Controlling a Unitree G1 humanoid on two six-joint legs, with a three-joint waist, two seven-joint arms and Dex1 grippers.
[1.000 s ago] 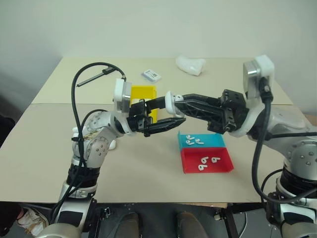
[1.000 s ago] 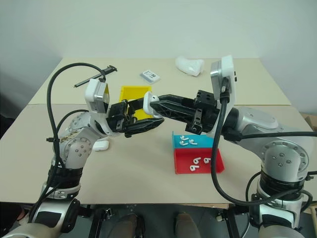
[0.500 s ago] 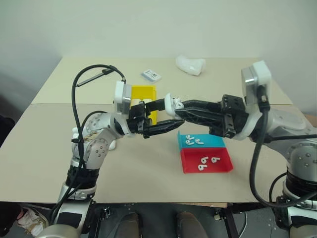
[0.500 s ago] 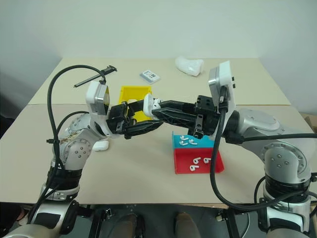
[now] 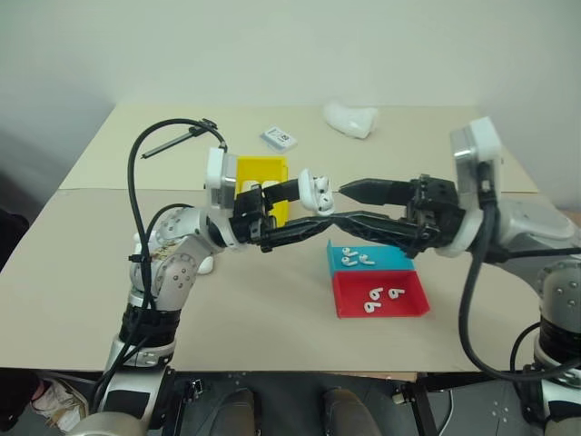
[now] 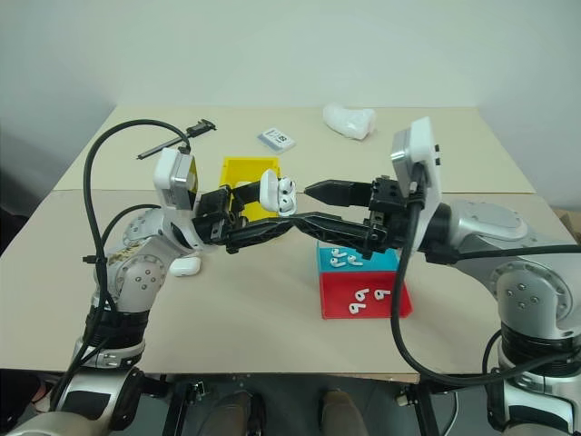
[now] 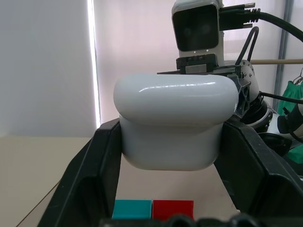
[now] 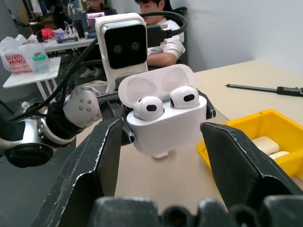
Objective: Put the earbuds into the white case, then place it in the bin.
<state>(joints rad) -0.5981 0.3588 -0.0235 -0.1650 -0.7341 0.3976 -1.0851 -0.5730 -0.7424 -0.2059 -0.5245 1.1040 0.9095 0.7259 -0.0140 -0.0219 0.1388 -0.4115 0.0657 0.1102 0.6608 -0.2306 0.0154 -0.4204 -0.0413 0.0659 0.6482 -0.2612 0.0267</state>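
Both arms meet in the air over the middle of the table (image 5: 272, 300), with the blue and red boxes of earbuds below them. The left gripper (image 5: 313, 207) is clamped on the white case (image 5: 311, 190), whose lid stands open with two earbuds (image 8: 165, 103) seated inside. The right gripper (image 5: 349, 204) has its jaws spread, one finger above and one below, just beside the case without touching it. The bin (image 5: 261, 173) sits behind the left gripper.
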